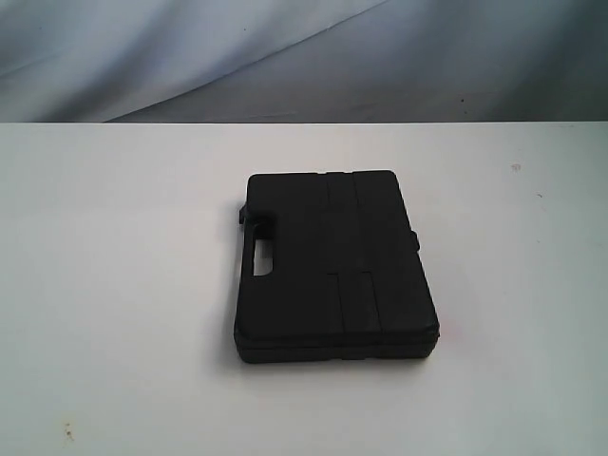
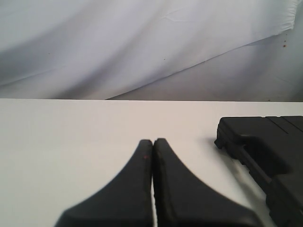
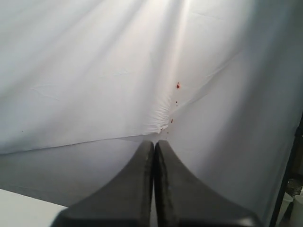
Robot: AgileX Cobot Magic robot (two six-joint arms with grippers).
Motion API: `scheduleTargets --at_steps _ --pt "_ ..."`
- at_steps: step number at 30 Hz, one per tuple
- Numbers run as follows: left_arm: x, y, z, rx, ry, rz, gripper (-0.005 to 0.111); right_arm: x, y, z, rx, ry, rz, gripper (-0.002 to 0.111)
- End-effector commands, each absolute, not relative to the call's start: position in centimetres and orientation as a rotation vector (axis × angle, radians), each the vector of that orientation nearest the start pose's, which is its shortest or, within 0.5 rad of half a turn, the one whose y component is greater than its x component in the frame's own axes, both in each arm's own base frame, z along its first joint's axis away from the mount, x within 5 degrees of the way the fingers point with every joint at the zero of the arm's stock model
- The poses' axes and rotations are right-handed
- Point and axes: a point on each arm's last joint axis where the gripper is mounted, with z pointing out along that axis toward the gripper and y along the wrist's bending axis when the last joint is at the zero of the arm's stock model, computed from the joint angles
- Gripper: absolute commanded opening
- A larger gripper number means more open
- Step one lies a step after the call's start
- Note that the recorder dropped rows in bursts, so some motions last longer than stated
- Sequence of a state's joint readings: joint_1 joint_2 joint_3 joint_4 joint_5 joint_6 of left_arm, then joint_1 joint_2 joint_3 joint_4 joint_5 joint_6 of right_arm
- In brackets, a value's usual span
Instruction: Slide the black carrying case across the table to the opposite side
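The case (image 1: 334, 266) is matt black, the surface (image 1: 114, 285) plain white with faint specks — and the backdrop cloth (image 3: 94, 71) pale grey-white, dotted with small red spots.

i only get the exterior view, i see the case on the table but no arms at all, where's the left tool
Observer: In the left wrist view the left tool is shut with nothing in it, above the white table.
Operator: touching anything
Observer: No. The black carrying case sits off to one side of it in that view, clearly apart, with its handle side showing.
Operator: and the other arm
Observer: The right tool is shut and empty too. It faces the white backdrop cloth. Its view has only a corner of the table and no case.
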State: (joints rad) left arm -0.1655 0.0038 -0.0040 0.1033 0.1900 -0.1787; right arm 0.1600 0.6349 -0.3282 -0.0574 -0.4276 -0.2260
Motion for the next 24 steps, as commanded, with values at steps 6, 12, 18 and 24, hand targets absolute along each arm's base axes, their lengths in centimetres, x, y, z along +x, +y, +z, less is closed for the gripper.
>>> scheduleTargets --at_steps 6,12,18,24 --pt "5.5 -0.8 19.6 0.063 1.674 -0.175 0.0 8.8 1.5 27.7 -0.26 1.345 -0.041 0.0" --pt "5.5 -0.8 19.6 0.063 1.674 -0.175 0.0 7.0 1.1 27.4 -0.232 1.358 -0.013 0.0" --pt "5.5 -0.8 19.6 0.063 1.674 -0.175 0.0 5.0 0.8 26.6 -0.201 1.386 0.018 0.0" --pt "5.5 -0.8 19.6 0.063 1.672 -0.176 0.0 4.9 0.8 24.3 -0.163 1.451 0.075 0.0"
